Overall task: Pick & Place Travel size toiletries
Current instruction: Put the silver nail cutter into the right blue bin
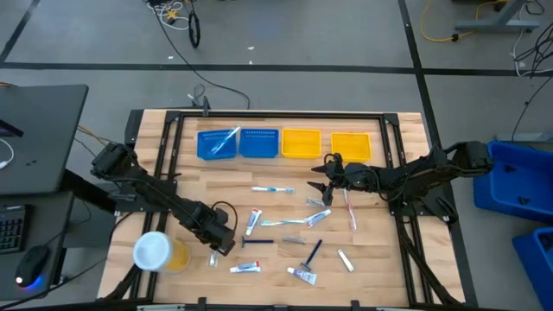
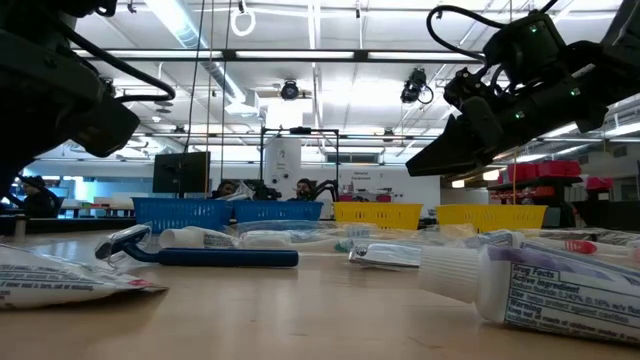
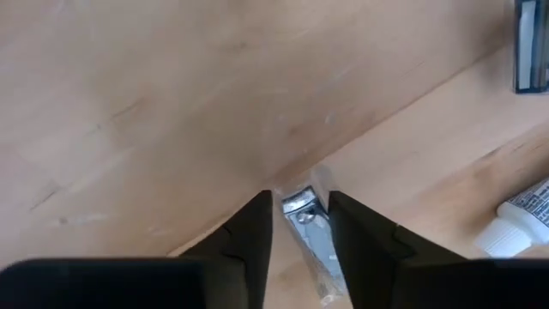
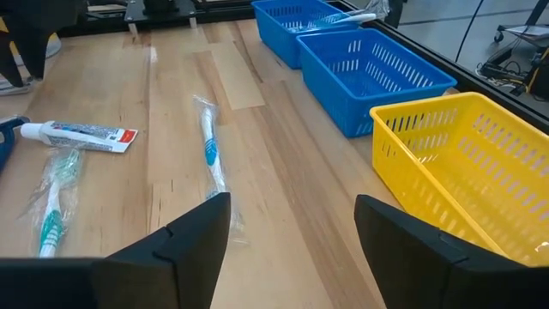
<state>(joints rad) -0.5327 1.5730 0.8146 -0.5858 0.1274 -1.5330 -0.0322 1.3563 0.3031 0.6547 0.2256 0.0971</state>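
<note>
Wooden table point(image 1: 285, 268) is carrying scattered toiletries; left gripper point(image 3: 300, 225), at 7 o'clock, is straddling a silvery nail clipper, fingers half-closed to pinch it, while right gripper point(image 4: 292, 219), empty and partly open, is hovering near the yellow trays point(image 1: 301, 143).

We are counting four trays along the far edge: two blue trays point(image 1: 218, 144) on the left and two yellow trays point(image 1: 301, 143) on the right. We are seeing four wrapped toothbrushes point(image 1: 273, 189), four white toothpaste tubes point(image 1: 245, 268), two dark-handled razors point(image 1: 257, 242), and four small silvery nail clippers. One yellow tub point(image 1: 160, 252) is sitting near left.
</note>
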